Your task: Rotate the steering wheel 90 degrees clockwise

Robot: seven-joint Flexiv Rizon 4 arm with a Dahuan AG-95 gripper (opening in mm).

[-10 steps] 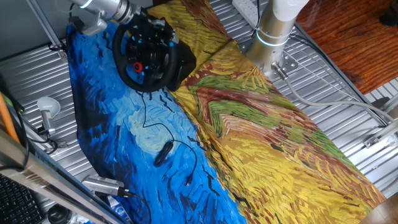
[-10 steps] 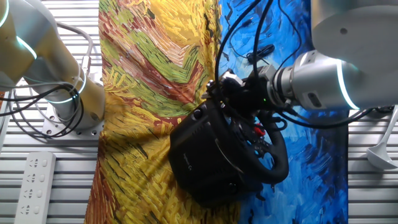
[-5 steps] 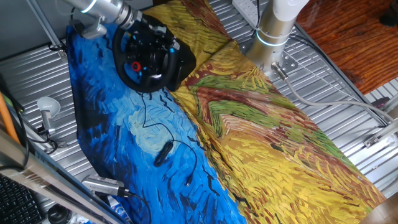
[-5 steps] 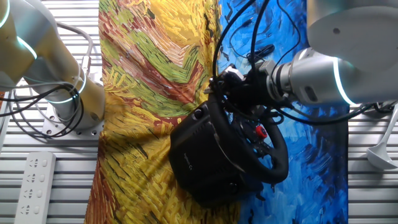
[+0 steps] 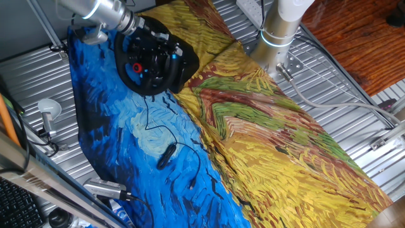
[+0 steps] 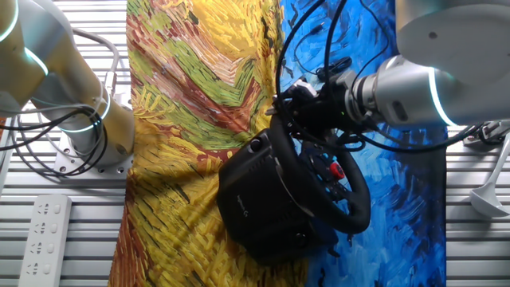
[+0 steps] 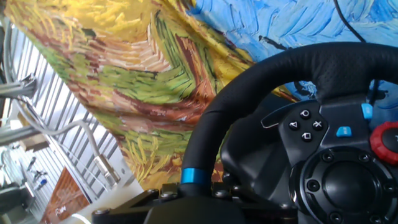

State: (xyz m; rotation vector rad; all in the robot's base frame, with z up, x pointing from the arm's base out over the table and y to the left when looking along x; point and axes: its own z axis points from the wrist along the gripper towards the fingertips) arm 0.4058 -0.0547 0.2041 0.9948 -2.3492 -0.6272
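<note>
The steering wheel [image 5: 128,75] is black with a thick rim and stands tilted on its black base at the far end of the table, on the painted cloth. Its hub carries a red round button [image 5: 137,68]. My gripper [image 5: 147,28] is shut on the top of the rim. In the other fixed view the gripper [image 6: 292,110] holds the rim's upper end of the wheel [image 6: 355,209]. In the hand view the rim [image 7: 323,62] arcs from between my fingers, with a blue stripe [image 7: 192,176] right at my gripper [image 7: 193,188]. The red button [image 7: 387,142] is at the right edge.
A small black oval device [image 5: 166,155] with a thin cable lies on the blue part of the cloth. A second robot arm's base [image 5: 278,31] stands at the table's far right. A white power strip [image 6: 44,231] lies on the metal table beside the yellow cloth.
My gripper has moved a little down along the top of the wheel in the one fixed view, still shut on the rim. The wheel has turned slightly with it.
</note>
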